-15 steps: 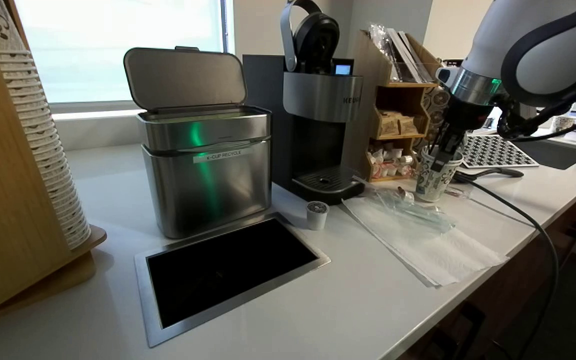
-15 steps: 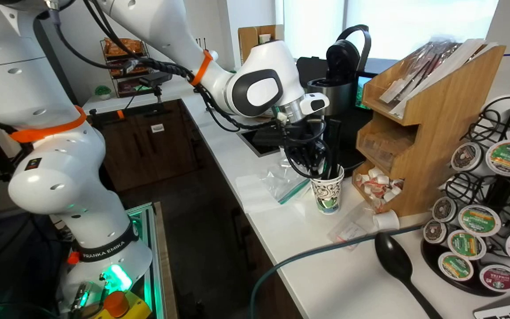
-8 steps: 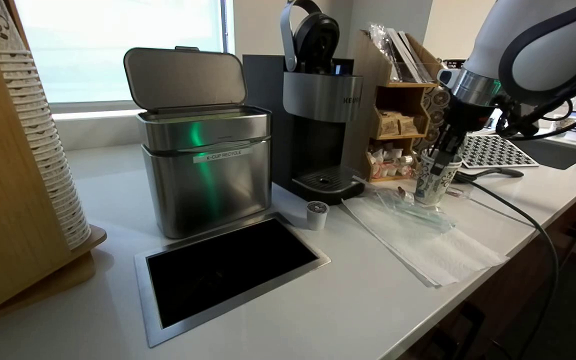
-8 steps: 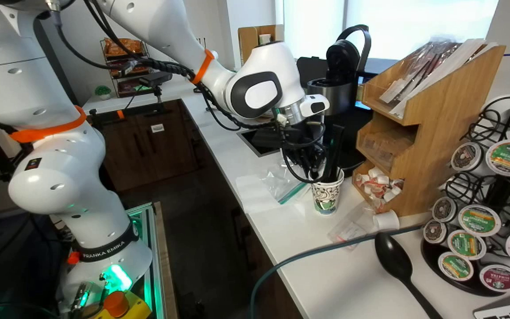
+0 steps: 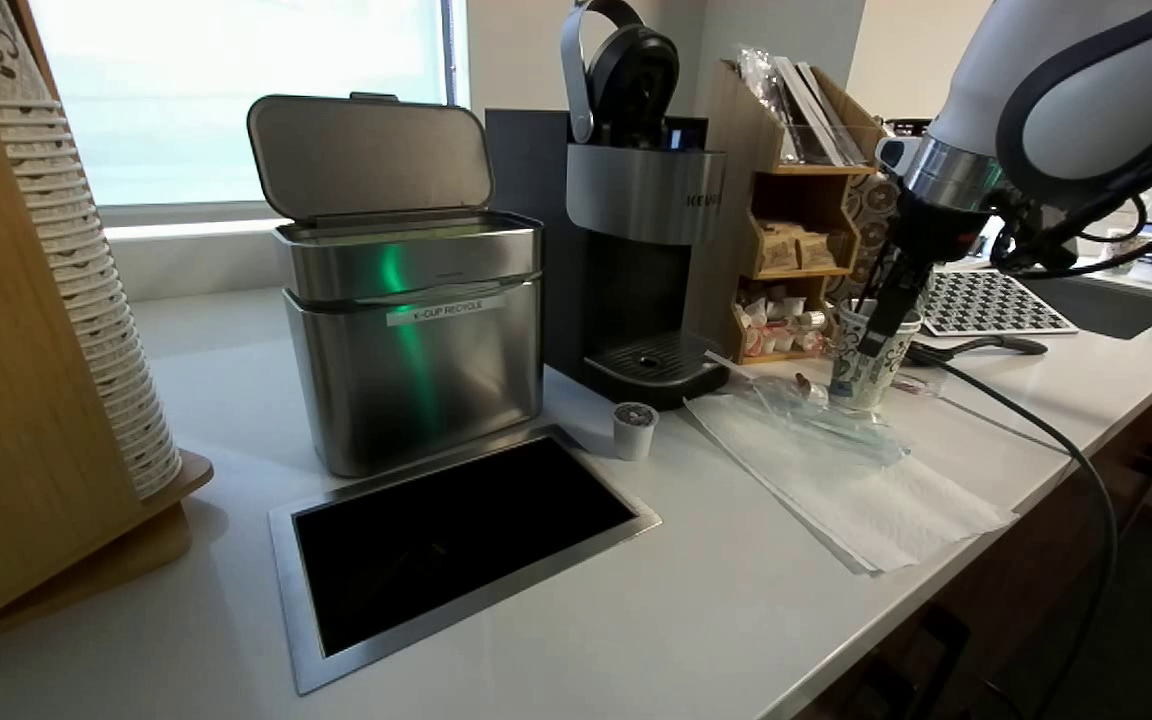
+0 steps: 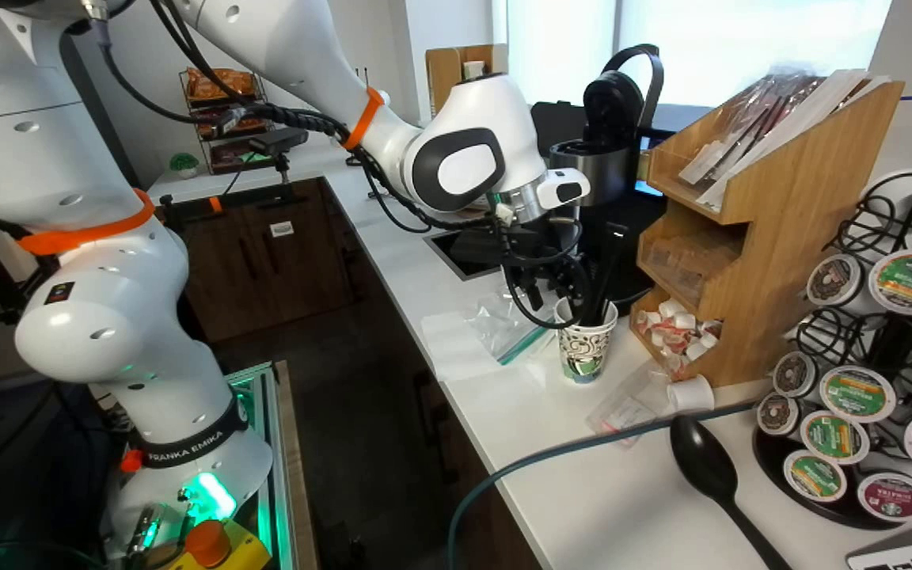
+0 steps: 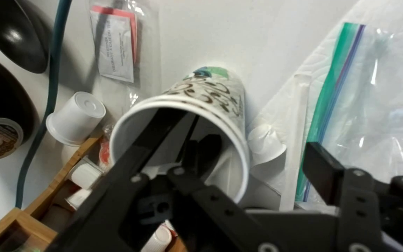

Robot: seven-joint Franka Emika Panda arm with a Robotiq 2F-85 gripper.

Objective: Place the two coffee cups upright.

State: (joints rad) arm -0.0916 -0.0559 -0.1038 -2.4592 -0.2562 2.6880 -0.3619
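Coffee cup one point(image 5: 634, 435) stood upright on the desk point(image 5: 686, 590) in an exterior view, printed face up, parked between the black coffee machine point(image 5: 641, 195) and the steel-rimmed opening point(image 5: 466, 603). Coffee cup two point(image 7: 75, 119) was well apart from it, by the foot of the wooden shelf point(image 6: 804, 229), and that one looked tipped over: the wrist view gave me its bottom, wide end toward the shelf, blue-green cable point(image 7: 56, 52) just beside it, black spoon point(image 6: 705, 459) near too.

Over to my end effector point(image 7: 255, 159), and its fingers point(image 7: 322, 171) were well apart! I had it up at the paper cup point(image 6: 585, 348), the wall of that cup in the gap: one finger showed across the mouth, the other outside, over toward the plastic bag point(image 7: 380, 115) that lay over the paper towels point(image 5: 896, 520). Was either finger touching the paper cup? I couldn't tell. Black handles point(image 6: 605, 273) poked up out of it, and in both exterior views it stood on the desk. Left of coffee cup one in an exterior view, the steel bin point(image 5: 416, 370) had its top flipped back.
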